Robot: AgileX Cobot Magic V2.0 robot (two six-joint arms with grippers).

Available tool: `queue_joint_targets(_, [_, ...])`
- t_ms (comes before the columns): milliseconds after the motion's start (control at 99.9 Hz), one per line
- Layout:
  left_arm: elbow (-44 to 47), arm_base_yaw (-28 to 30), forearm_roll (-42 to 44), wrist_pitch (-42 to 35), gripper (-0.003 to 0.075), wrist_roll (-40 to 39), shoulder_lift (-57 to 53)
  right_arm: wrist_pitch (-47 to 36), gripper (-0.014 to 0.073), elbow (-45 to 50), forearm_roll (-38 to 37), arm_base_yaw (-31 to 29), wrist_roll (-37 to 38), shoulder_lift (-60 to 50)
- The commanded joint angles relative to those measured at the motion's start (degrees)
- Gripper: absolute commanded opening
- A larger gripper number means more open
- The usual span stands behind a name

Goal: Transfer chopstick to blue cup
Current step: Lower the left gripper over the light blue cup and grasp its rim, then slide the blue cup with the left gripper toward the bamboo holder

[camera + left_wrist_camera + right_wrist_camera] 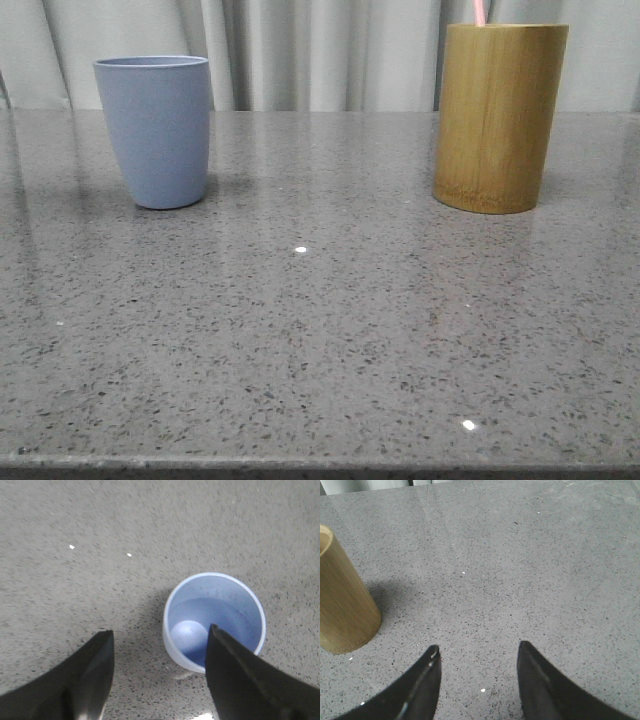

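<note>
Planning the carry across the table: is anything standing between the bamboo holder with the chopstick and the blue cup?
Nothing visible. Bare countertop lies between the bamboo holder, where the chopstick pokes out, and the blue cup, which looks empty inside.

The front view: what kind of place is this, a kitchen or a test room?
Probably a staged test bench, not a working kitchen. A grey speckled stone table holds a blue cup and a bamboo holder with a pink chopstick in it, before a plain pale curtain.
</note>
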Motion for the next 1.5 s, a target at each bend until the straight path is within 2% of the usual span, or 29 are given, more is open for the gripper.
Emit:
queue_joint_targets(0, [-4.0,-1.3,-0.5,-0.5,0.0387,-0.2,1.5,-4.4,0.0374,-2.1,-0.8,0.1,-0.5,0.4])
queue_joint_targets(270, [-6.7,-1.2,-0.5,1.8,0.0387,-0.2,7.9,-4.5,0.0374,-2.1,-0.7,0.1,-0.5,0.4])
queue_joint_targets(660, [-6.7,-1.1,-0.5,0.7,0.0383,-0.2,12.1,-4.5,0.0374,-2.1,-0.7,0.1,-0.5,0.4])
queue_joint_targets(740, [-6.7,-1.1,-0.5,0.6,0.033,-0.2,12.3,-4.5,0.0374,-2.1,-0.7,0.1,-0.5,0.4])
queue_joint_targets(940, [-6.7,-1.1,-0.5,-0.3,0.0039,-0.2,12.3,-4.4,0.0374,-2.1,-0.7,0.1,-0.5,0.4])
queue_joint_targets(1001, [-6.7,-1.1,-0.5,-0.3,-0.0019,-0.2,12.3,-4.4,0.0374,-2.1,-0.7,0.1,-0.5,0.4])
queue_joint_targets(1211, [-7.5,-1.2,-2.5,-0.4,-0.0019,-0.2,12.3,-4.3,0.0374,-2.1,-0.7,0.1,-0.5,0.4])
queue_joint_targets(1491, [-13.5,-8.5,-2.5,-2.1,-0.0019,1.2,14.9,-4.2,0.0374,-2.1,-0.7,0.1,-0.5,0.4])
